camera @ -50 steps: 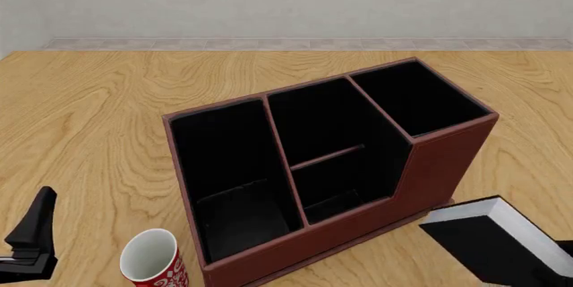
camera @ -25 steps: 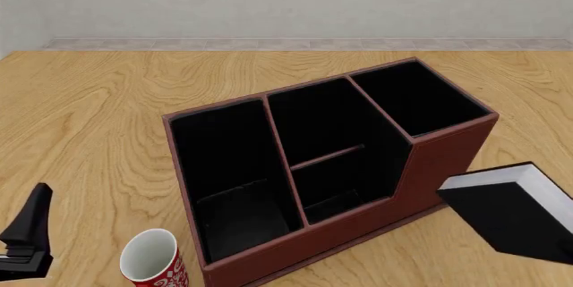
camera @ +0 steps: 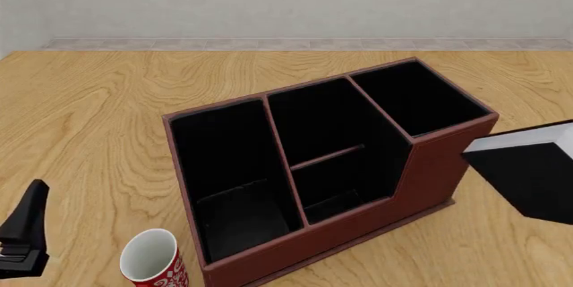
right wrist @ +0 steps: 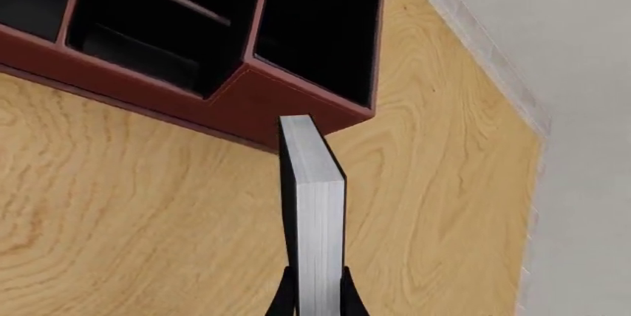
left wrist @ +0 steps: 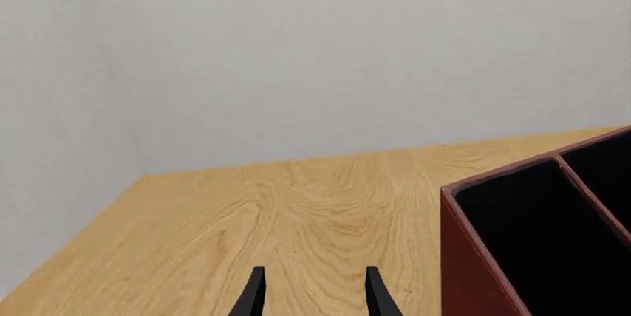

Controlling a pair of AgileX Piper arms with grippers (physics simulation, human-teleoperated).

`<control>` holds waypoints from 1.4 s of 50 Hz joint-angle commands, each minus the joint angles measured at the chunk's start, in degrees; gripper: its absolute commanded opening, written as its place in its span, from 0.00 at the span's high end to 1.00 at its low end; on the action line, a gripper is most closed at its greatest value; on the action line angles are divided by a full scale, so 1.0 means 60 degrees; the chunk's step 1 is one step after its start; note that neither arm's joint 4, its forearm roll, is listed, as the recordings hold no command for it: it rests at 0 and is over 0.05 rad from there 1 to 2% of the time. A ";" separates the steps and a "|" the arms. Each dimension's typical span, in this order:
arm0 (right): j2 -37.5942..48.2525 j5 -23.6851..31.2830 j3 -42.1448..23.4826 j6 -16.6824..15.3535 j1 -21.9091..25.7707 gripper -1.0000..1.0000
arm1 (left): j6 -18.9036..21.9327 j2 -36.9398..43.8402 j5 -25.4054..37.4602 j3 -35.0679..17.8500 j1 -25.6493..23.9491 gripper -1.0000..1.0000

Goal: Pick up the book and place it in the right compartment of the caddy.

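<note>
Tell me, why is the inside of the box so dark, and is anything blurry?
Front view: the caddy has a black lining, so its sections look dark; nothing is blurry. Right wrist view: the book shows sharp between the right fingers. Left wrist view: crisp wood grain, no glare.

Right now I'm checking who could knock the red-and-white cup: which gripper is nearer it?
Left. The left gripper sits just left of the cup; the right gripper, holding the book, is beyond the caddy.
</note>
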 commanded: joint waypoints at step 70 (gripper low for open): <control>0.4527 0.0000 -0.6301 0.0546 0.0362 1.00 | -0.0028 -0.0002 0.0034 0.0015 0.0273 0.00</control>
